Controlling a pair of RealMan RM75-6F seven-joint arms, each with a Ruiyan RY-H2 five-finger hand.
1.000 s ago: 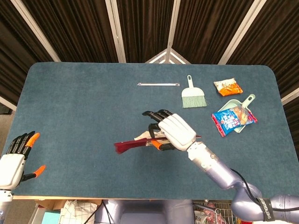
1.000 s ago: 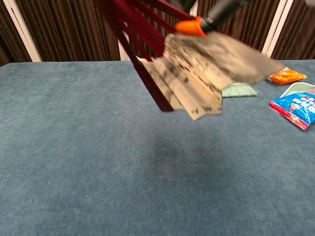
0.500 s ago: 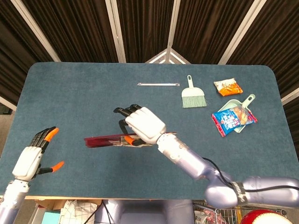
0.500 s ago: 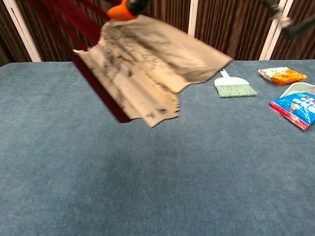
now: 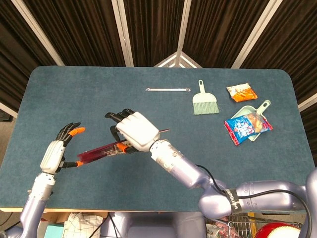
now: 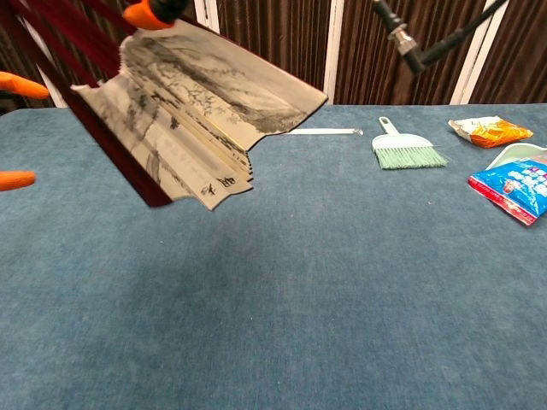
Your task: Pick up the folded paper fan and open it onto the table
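The paper fan (image 6: 192,107) hangs in the air, partly spread, with dark red ribs and cream paper printed in black ink. From the head view it looks edge-on, a thin red strip (image 5: 99,152). My right hand (image 5: 132,130) grips it where the ribs meet the paper, well above the blue table (image 5: 74,99). At the left, my left hand (image 5: 58,151) has its fingers apart, and its orange fingertips (image 6: 15,85) sit just beside the fan's outer red rib. Whether they touch it is unclear.
At the back right lie a green hand brush (image 5: 204,101), an orange snack packet (image 5: 241,92), and a blue packet (image 5: 242,127) on a green dustpan (image 5: 258,112). A thin white rod (image 5: 168,89) lies at the back centre.
My right hand has carried the fan leftward, and the fan is spread about as much as before. My left hand has moved in to the fan's outer rib.
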